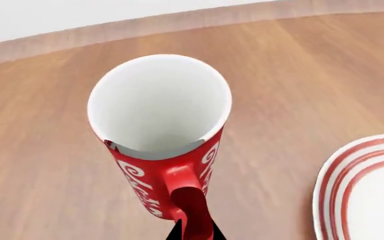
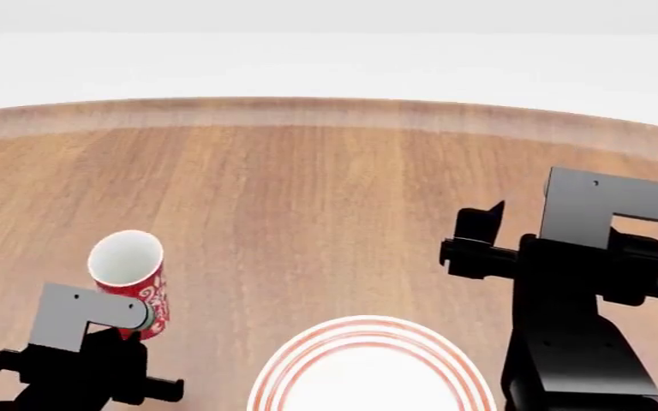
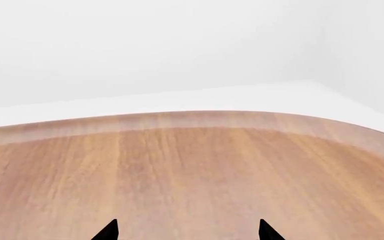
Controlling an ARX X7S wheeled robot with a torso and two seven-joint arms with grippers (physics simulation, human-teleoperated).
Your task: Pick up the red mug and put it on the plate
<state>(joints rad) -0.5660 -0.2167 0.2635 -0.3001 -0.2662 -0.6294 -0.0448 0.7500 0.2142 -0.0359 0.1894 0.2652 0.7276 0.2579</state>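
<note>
The red mug (image 1: 162, 167), with white swirly lettering and a white inside, shows tilted in the left wrist view. My left gripper (image 1: 195, 232) is shut on its red handle (image 1: 190, 205), with one black fingertip on each side. In the head view the mug (image 2: 134, 278) is at the near left, right in front of my left gripper (image 2: 123, 330), and looks lifted. The plate (image 2: 369, 368), white with red rings, lies at the near centre; its rim also shows in the left wrist view (image 1: 352, 180). My right gripper (image 3: 186, 232) is open and empty over bare wood.
The round wooden table (image 2: 329, 188) runs to a curved far edge (image 2: 329, 107) with white floor beyond. My right arm (image 2: 575, 282) stands at the near right, beside the plate.
</note>
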